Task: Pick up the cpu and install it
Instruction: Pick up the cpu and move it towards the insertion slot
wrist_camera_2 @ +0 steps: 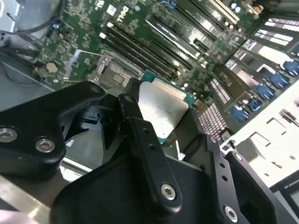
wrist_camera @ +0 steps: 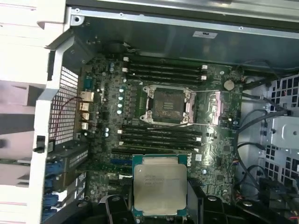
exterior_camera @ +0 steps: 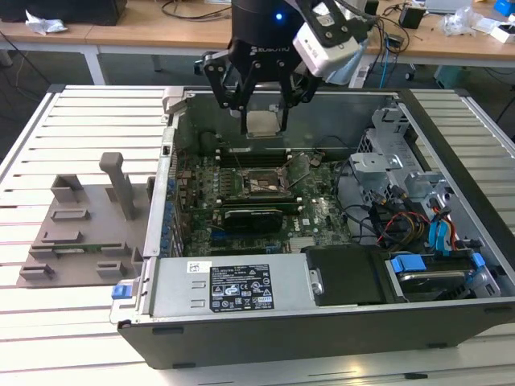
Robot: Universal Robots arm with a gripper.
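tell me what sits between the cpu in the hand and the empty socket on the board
In the first wrist view, a bank of long black memory slots crosses the green board between the cpu and the socket.

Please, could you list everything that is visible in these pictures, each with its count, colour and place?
computer case: one, dark grey, open, lying on the table
table: one, white, slatted, under the case
motherboard: one, green, inside the case
socket: one, black frame, on the motherboard, no chip in it
memory slots: two banks, black, either side of the socket
expansion card: one, black, on the motherboard beside the socket
fixture: one, grey, on the table at the exterior view's left
cpu: one, silvery-grey, held above the motherboard
gripper: one, black, shut on the cpu
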